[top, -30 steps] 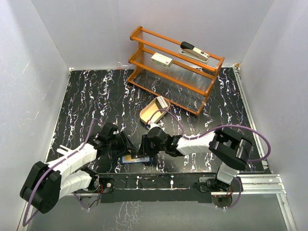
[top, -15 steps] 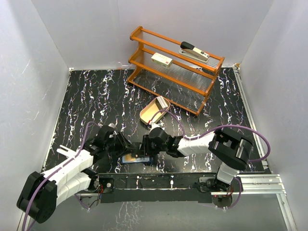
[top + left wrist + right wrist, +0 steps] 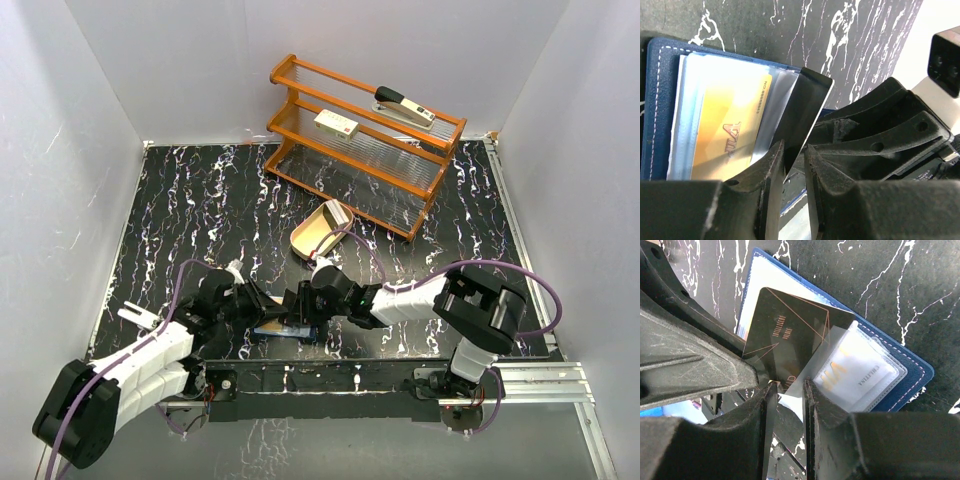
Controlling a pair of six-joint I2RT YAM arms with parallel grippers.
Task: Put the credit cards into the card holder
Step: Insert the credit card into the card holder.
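Card holder [image 3: 657, 110] pinched in right claw [image 3: 790, 390], dark card [image 3: 790, 335] in left claw [image 3: 795, 155]; "VIP" legible.

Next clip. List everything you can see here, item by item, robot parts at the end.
card holder: 1, navy, lying open at the table's near edge
dark card: 1, black with copper lines, tilted over the card holder
yellow card: 1, yellow, inside a clear pocket of the card holder
tray: 1, tan, mid-table
pale card: 1, whitish, in the tray's far end
rack: 1, orange, back of table
stapler: 1, black and cream, top shelf
box: 1, cream, middle shelf
table: 1, black marbled
left gripper: 1, black, dark card between its fingers
right gripper: 1, black, pinching the card holder's clear sleeve
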